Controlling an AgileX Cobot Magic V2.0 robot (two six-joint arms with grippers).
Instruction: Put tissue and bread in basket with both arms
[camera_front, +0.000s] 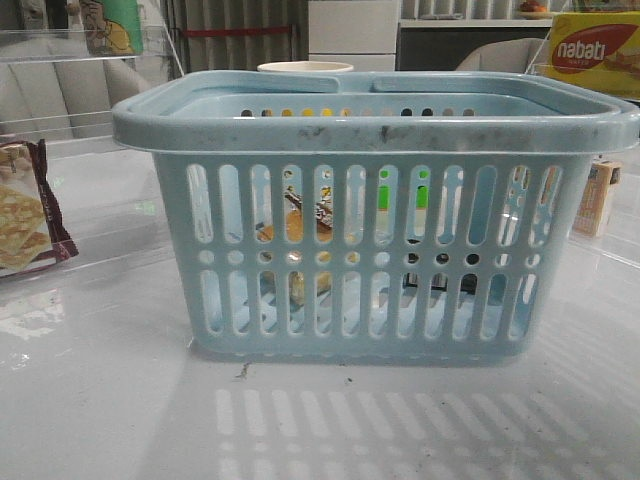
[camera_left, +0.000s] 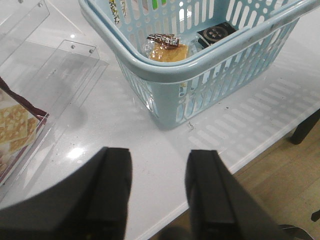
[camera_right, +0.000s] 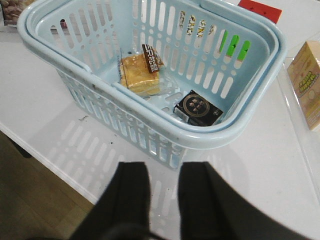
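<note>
Inside the light-blue slotted plastic basket (camera_right: 150, 125) lie the soft, crushable bagged golden bread (camera_right: 140, 74), best gripped across its sides, and small stiff black tissue pack (camera_right: 198, 108); left gripper (camera_left: 157, 187) and right gripper (camera_right: 164, 197) gape empty.

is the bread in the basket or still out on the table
In. The bread lies on the floor of the basket, beside the tissue; both grippers are empty.

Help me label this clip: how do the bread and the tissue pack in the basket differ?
The bread is golden-orange in a clear bag; the tissue is a black pack with a round emblem. The bread looks bulkier, the tissue flatter and smaller. Both lie apart on the floor of the basket.
</note>
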